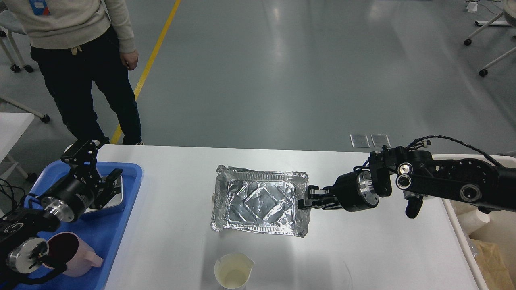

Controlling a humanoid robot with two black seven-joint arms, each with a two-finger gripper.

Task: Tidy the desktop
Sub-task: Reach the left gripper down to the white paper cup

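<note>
The white desktop [169, 241] holds a crumpled silver foil tray [258, 203] at its middle. My right gripper [307, 201] comes in from the right and is shut on the foil tray's right rim. My left gripper [96, 165] is open and empty, raised above the far end of the blue tray [121, 225] at the left edge. An empty white paper cup [234, 272] stands upright near the front edge, just below the foil tray.
On the blue tray lie a pink cup [68, 253] and a metal dish [115, 199], partly hidden by my left gripper. A beige bin [479, 241] with rubbish stands off the right edge. A person [80, 60] stands behind the far left corner.
</note>
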